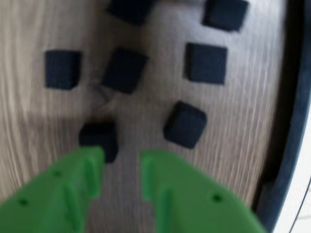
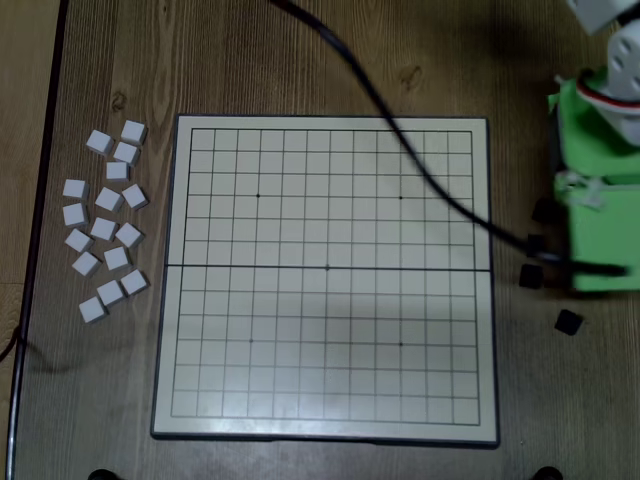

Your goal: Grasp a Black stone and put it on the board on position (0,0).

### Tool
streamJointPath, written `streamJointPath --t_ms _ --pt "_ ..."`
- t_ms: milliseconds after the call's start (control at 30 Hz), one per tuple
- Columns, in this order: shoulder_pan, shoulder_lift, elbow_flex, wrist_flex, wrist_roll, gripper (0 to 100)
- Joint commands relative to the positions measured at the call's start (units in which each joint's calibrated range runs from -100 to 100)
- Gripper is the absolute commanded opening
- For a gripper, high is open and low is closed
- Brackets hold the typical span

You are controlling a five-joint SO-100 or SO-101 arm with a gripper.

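Fingers: your green gripper [image 1: 121,167] enters the wrist view from the bottom edge, its two fingers [image 1: 77,184] spread with bare wood showing in the gap; nothing is pinched between them.
Black stone: the nearest Black stone [image 1: 99,138] lies just beyond the tip of the finger on the left of the wrist view, partly hidden by it; whether they touch you cannot tell.
Other black blocks: you see six more in the wrist view, scattered apart on the counter [image 1: 243,121], one [image 1: 185,124] tilted and just right of the gap's line, the rest farther off; the picture is blurred.
Board: the board [image 2: 325,275] lies flat mid-counter in the overhead view, its grid bare of blocks; in the wrist view its dark rim runs down the right edge.
Arm: in the overhead view your green arm [image 2: 595,200] hangs over the counter right of the board, covering most of the black blocks; three or four show at its left and lower edges.
White blocks: a loose cluster [image 2: 108,220] sits left of the board.
Cable: a dark cable [image 2: 400,130] crosses above the board's upper right corner.
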Motion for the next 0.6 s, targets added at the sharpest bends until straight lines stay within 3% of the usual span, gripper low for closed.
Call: streamJointPath --t_ms 0,567 --pt "1.1 -0.1 -4.7 0.9 -4.7 6" --pt "2.8 5.0 -5.0 3.0 -4.9 7"
